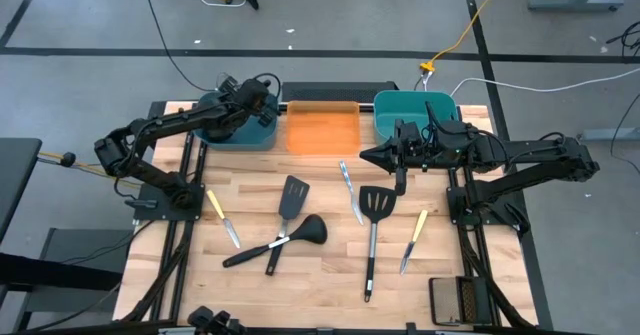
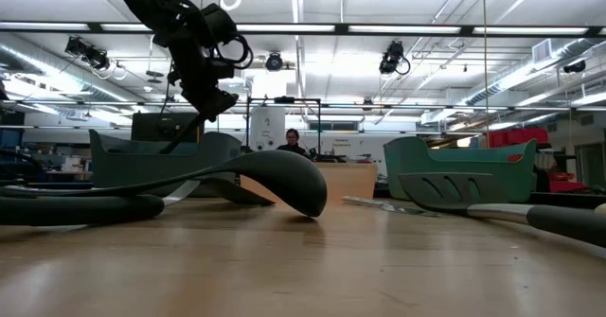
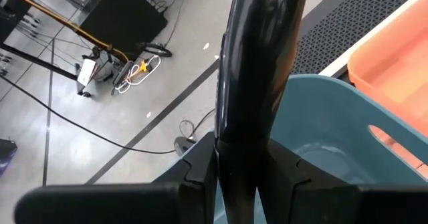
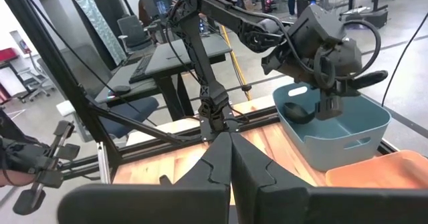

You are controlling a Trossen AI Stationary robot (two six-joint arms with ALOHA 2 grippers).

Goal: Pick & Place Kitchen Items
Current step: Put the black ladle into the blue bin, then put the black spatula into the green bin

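Black ladle (image 4: 304,110), pinched tight in my left gripper (image 4: 329,103), could miss the teal bin (image 4: 334,134) if I let go crooked.

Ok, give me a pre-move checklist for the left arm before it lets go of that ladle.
1. Left gripper shut on the ladle: ok, the handle sits between its fingers.
2. Ladle bowl inside the left teal bin: ok, the bowl hangs below the rim in the right wrist view.
3. Ladle resting on the bin floor: cannot tell.
4. Right gripper out of the way: ok, shut, over the table between the orange bin and the right teal bin.
5. Items left on the table: not ok, spatulas, knives and another ladle remain.
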